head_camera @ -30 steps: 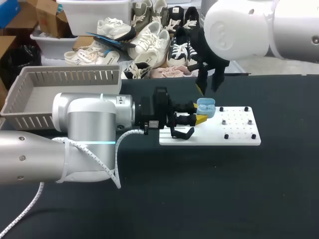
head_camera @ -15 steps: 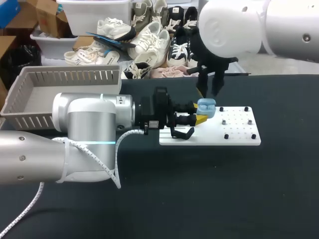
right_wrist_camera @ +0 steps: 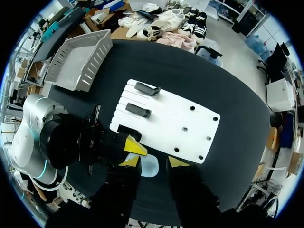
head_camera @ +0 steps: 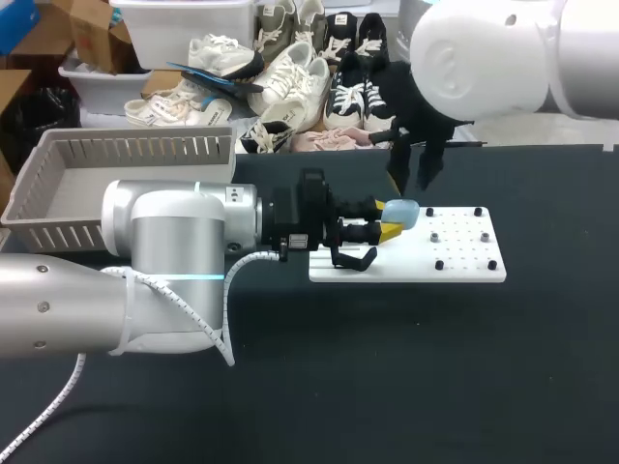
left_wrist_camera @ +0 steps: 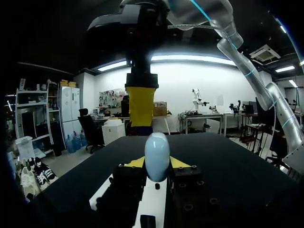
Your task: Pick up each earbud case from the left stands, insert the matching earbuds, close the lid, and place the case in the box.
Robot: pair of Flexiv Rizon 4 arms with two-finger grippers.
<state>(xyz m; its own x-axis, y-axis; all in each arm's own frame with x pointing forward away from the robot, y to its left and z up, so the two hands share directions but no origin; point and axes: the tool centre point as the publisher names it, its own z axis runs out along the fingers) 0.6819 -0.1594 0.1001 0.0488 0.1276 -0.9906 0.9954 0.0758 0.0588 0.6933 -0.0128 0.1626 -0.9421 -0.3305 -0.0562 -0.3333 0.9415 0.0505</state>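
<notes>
Since a moment ago the lid of the pale blue earbud case [head_camera: 400,214] has shut, and my right fingers [head_camera: 426,166] have lifted a little off it. They hang spread, touching nothing, above the middle of the back edge of the white stand board [head_camera: 464,256]. My left fingers [left_wrist_camera: 179,162] pinch the closed case from two sides, holding it over that same part of the board, near its black stands [right_wrist_camera: 147,89].
</notes>
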